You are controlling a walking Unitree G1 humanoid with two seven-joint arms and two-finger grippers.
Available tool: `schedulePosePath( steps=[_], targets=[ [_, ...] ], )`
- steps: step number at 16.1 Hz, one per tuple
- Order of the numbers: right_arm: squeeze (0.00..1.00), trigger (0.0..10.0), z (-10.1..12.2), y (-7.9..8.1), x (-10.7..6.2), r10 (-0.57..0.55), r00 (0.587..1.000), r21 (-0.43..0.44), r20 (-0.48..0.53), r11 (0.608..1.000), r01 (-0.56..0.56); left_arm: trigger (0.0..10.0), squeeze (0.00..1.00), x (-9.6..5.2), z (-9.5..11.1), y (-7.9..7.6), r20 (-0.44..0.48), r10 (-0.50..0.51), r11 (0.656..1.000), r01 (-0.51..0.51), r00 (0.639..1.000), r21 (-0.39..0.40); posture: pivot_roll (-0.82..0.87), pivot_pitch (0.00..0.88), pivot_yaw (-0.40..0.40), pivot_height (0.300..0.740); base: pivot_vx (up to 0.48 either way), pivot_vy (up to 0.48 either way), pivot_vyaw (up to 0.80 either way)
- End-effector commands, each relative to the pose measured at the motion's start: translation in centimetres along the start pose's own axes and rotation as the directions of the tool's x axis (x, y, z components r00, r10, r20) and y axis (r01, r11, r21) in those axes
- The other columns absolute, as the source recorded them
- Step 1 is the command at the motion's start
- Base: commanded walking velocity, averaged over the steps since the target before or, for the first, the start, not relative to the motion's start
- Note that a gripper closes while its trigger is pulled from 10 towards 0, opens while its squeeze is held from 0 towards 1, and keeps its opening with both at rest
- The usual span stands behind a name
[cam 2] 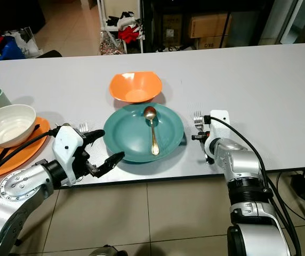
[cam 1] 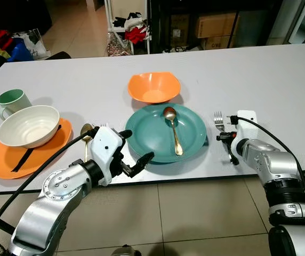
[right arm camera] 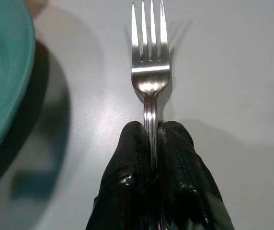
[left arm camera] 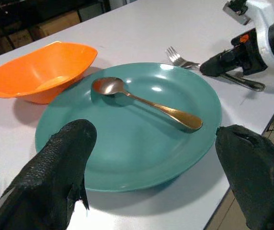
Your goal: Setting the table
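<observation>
A teal plate (cam 1: 147,140) lies at the table's front middle with a gold spoon (cam 1: 171,129) on it. Behind it stands an orange bowl (cam 1: 153,87). A silver fork (cam 1: 218,121) is held just off the table, right of the plate, tines pointing away from me. My right gripper (right arm camera: 151,139) is shut on the fork's handle, low over the table. My left gripper (cam 1: 136,146) is open at the plate's front left edge, both fingers well above the plate's level, touching nothing.
At the left, a white bowl (cam 1: 28,125) sits on an orange plate (cam 1: 3,157) with a black utensil (cam 1: 32,150) across it. A green mug (cam 1: 11,100) stands behind. A second gold spoon (cam 1: 86,129) lies by my left wrist. The white table (cam 1: 259,74) ends just in front.
</observation>
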State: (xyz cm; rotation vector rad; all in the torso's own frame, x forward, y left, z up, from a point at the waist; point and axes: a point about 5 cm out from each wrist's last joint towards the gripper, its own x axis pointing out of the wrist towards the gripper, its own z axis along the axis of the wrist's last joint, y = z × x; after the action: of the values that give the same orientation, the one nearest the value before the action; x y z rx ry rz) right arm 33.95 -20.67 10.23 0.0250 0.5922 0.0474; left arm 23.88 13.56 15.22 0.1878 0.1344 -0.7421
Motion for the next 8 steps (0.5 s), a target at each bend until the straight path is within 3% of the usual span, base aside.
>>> schedulePosePath(
  steps=[1,4,6,7,8],
  targets=[
    [0.00,0.0,1.5,0.2,-0.4,-0.008,0.998,0.000,0.055,1.000,0.008,10.0,0.00,-0.1,0.1,0.5,0.000,0.027,0.999,-0.027,1.000,0.019,0.10,0.000,0.092,0.740,0.000,0.000,0.00],
    [0.00,0.0,5.5,1.0,-1.6,-0.018,0.983,-0.011,0.180,1.000,0.021,10.0,0.00,-0.4,0.2,0.6,0.004,0.041,0.999,-0.041,0.999,0.025,0.10,0.000,0.084,0.740,0.000,0.000,0.00],
    [0.00,0.0,7.7,2.7,-2.2,0.036,0.970,-0.028,0.242,0.999,-0.030,10.0,0.00,-0.4,0.3,1.1,0.006,0.065,0.998,-0.065,0.998,0.027,0.10,0.000,0.080,0.740,0.000,0.000,0.00],
    [0.00,2.4,8.6,3.9,-2.7,0.083,0.955,-0.049,0.284,0.996,-0.072,10.0,0.00,-0.4,0.3,1.4,0.003,0.079,0.997,-0.079,0.997,0.023,0.10,0.000,0.077,0.740,0.000,0.000,0.00],
    [0.00,10.0,8.9,4.6,-2.9,0.101,0.947,-0.052,0.304,0.995,-0.090,10.0,0.00,-0.4,0.3,1.5,0.006,0.085,0.996,-0.085,0.996,0.024,0.10,0.000,0.077,0.740,0.000,0.000,0.00]
  ],
)
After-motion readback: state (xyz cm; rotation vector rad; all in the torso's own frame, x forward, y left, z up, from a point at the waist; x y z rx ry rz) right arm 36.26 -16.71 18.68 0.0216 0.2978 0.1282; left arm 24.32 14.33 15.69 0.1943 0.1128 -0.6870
